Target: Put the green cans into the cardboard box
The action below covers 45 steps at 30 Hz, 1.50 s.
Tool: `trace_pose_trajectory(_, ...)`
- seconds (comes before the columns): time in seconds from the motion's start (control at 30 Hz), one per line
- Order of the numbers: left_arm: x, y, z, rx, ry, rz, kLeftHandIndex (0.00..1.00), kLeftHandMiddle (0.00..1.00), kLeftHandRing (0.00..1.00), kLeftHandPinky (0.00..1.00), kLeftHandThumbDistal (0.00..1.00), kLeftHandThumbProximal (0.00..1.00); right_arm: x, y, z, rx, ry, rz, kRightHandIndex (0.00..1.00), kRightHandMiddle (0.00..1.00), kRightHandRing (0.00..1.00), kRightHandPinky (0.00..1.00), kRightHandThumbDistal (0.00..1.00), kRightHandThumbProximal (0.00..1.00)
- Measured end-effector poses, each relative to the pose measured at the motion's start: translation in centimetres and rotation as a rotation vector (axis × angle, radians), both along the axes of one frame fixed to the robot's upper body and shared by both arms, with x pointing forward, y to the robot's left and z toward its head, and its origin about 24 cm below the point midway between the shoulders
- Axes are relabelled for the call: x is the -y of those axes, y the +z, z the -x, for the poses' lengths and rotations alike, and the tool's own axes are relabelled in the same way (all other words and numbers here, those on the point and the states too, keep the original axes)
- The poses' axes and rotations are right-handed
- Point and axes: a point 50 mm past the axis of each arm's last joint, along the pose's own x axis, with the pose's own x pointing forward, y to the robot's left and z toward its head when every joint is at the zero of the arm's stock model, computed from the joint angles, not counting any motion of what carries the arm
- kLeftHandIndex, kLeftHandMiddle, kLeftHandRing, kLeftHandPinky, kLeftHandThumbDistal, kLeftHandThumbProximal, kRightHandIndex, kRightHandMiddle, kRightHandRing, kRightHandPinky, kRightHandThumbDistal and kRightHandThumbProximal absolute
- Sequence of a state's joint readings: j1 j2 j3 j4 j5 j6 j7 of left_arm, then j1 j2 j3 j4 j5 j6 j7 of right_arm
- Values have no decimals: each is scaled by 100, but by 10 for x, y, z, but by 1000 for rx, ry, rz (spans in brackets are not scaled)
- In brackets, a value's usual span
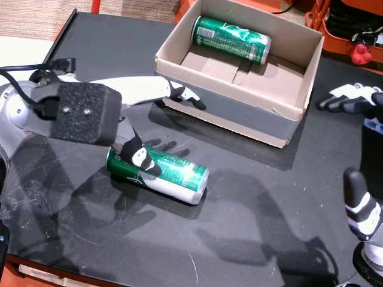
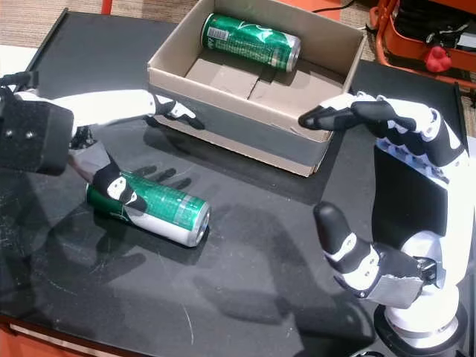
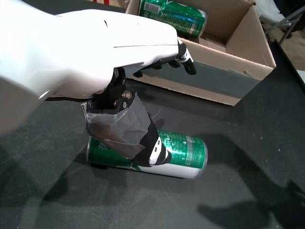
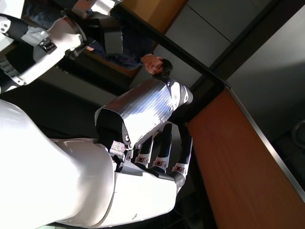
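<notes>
Left hand [image 1: 134, 119] is hanging spread over the loose can [image 1: 158, 173], thumb above its top, gripping nothing. Can is lying lengthwise on the tabletop [image 1: 251, 215], just before the box [image 1: 239, 113]. Right hand [image 2: 387, 193] is idling unclenched, farther off.

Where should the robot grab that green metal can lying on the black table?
Probably around its middle, from above: the green can lies on its side, so fingers can wrap its round body. The left hand hovers there, thumb above it.

Two green cans [image 1: 158, 173] [image 1: 231, 38] (one boxed), one cardboard box [image 1: 227, 117].
</notes>
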<state>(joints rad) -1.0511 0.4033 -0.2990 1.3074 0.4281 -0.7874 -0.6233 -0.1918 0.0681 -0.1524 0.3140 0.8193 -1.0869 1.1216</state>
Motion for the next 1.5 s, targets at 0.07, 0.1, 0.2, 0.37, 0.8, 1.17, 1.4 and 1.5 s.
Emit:
trace_pose_trajectory(0.07, -1, -3, 1, -13, -1, 0, 92, 98, 99, 92, 90, 3, 0, 2, 0, 8, 0, -4, 48, 51, 57, 68, 77, 56)
trace_pose_trajectory(0.1, -1, -4, 2, -19, -2, 1, 92, 98, 99, 92, 91, 4, -1, 2, 1, 10, 0, -5, 48, 51, 57, 68, 77, 55)
trace_pose_trajectory(0.2, -2, -4, 2, -27, -2, 12, 92, 97, 98, 93, 91, 7, -1, 3, 2, 16, 2, -6, 50, 53, 58, 68, 74, 53)
trace_pose_trajectory(0.37, -1, -4, 3, -41, -16, 12, 91, 97, 97, 93, 93, 2, 0, 3, 4, 38, -8, 0, 52, 54, 59, 70, 78, 50)
trace_pose_trajectory(0.8, -2, -15, 8, -103, -42, -6, 91, 98, 99, 93, 86, 0, 2, 1, 7, 34, -31, -5, 49, 51, 57, 68, 65, 49)
trace_pose_trajectory(1.17, -3, -23, 11, -74, -62, -105, 90, 98, 99, 92, 85, 0, 3, 5, 9, 49, -4, -22, 46, 49, 55, 68, 69, 47)
trace_pose_trajectory(1.4, 2, -30, 11, -65, -50, -126, 89, 94, 95, 89, 94, 0, -1, 12, 10, 85, 20, -24, 46, 50, 55, 73, 62, 40)
trace_pose_trajectory(1.5, 6, -40, 14, -5, -59, -185, 86, 90, 92, 86, 91, 0, 0, 16, 9, 124, 18, -9, 44, 47, 53, 71, 56, 31)
